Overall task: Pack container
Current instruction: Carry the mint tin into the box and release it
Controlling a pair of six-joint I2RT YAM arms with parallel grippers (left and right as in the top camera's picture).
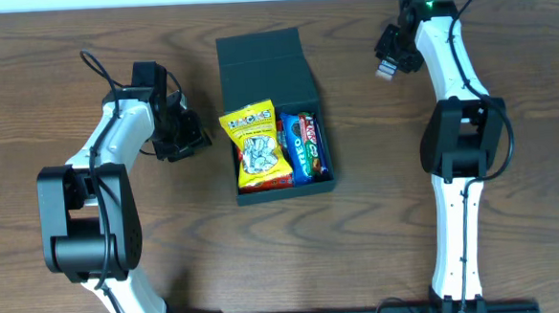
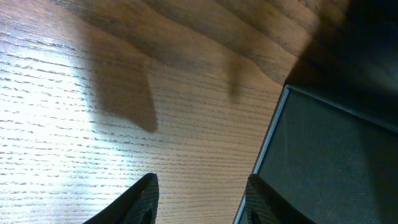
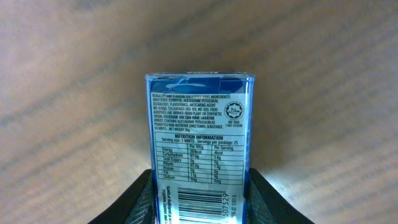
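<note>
The container (image 1: 263, 61) sits at the centre of the table (image 1: 360, 238), lid flap on its 12 o'clock side. Inside, items lie side by side: snack bag (image 1: 255, 143) over a red packet at 9 o'clock, biscuit packet (image 1: 295, 148) in the middle, slim bar (image 1: 315, 145) at 3 o'clock, against the wall. The left gripper (image 1: 184, 135) stands at the container's 9 o'clock, near but apart. The right gripper (image 1: 387, 65) stands at 2 o'clock, well apart, with a small carton (image 3: 199, 124) between its fingers.

Left hand (image 2: 200, 191) ajar (right hand (image 3: 199, 190) tight)
</note>
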